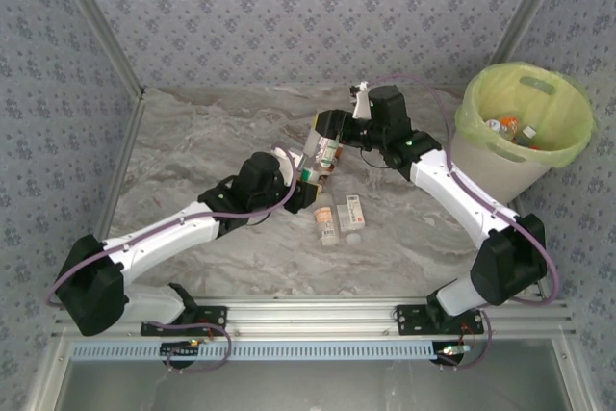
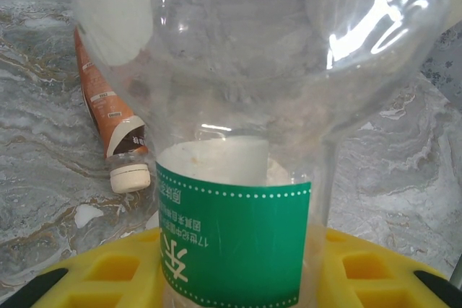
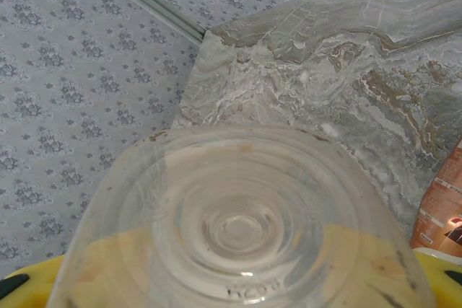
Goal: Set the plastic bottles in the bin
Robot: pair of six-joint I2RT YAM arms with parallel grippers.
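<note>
Mid-table, lifted off marble: green-label bottle pinched at label end by left gripper, jaws pressed onto it. Right gripper straddles bottle's base; I cannot tell whether its jaws bear on plastic. I judge this a handover. I'd want firm right grip before left lets go, since clear wall looks thin and slick and may squash or slip. Then carry to bin, far right. Loose bottles lie on table below.

Green-label btl top out of frame, orange btl partly behind it
</note>
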